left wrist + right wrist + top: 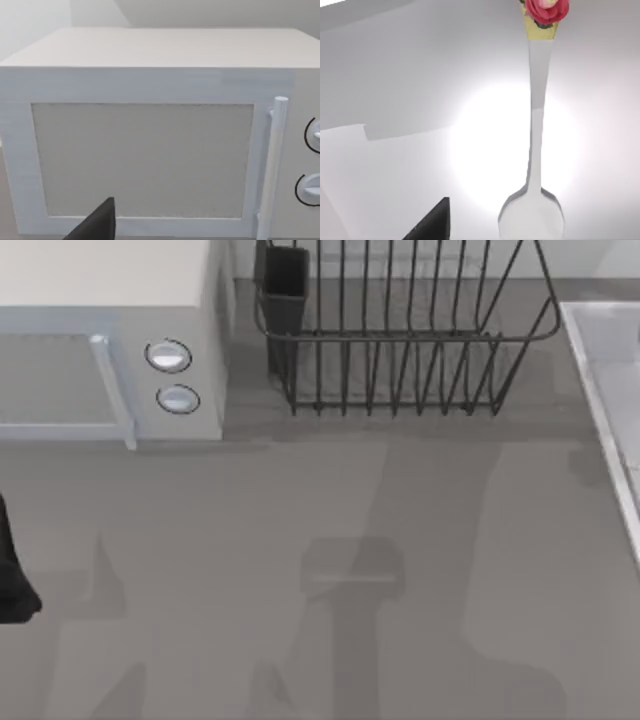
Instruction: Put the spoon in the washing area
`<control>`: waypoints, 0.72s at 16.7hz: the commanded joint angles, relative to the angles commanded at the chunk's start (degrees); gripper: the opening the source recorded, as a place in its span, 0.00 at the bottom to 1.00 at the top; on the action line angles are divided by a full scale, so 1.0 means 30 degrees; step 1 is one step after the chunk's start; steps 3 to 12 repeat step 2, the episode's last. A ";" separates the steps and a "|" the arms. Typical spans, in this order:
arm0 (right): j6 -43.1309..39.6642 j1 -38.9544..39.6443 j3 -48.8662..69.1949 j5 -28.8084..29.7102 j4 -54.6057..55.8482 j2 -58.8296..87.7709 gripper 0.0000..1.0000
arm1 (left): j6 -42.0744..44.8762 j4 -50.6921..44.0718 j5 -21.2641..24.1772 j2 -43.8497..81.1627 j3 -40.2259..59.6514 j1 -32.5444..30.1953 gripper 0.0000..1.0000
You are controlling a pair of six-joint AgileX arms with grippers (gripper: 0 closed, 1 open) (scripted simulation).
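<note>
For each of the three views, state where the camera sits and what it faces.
Top view: above the counter, looking down on the microwave, dish rack and the washing area at the right edge; the left arm is parked at the left edge.
Left wrist view: on the left arm, facing the microwave's door; a dark fingertip shows.
Right wrist view: on the right arm, looking at the spoon over a pale surface; a dark fingertip shows.
Shared: top and left wrist views both show the microwave.

Spoon (539,150) bowl, washing area (610,390) cut off.
</note>
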 joint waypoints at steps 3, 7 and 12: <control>0.0000 0.0000 0.0000 0.0000 0.0000 0.0000 1.00 | 0.0000 0.0000 0.0000 0.0000 0.0000 0.0000 1.00; 0.0000 0.0000 0.0000 0.0000 0.0000 0.0000 1.00 | 0.0000 0.0000 0.0000 0.0000 0.0000 0.0000 1.00; 0.0000 0.0000 0.0000 0.0000 0.0000 0.0000 1.00 | 0.0000 0.0000 0.0000 0.0000 0.0000 0.0000 1.00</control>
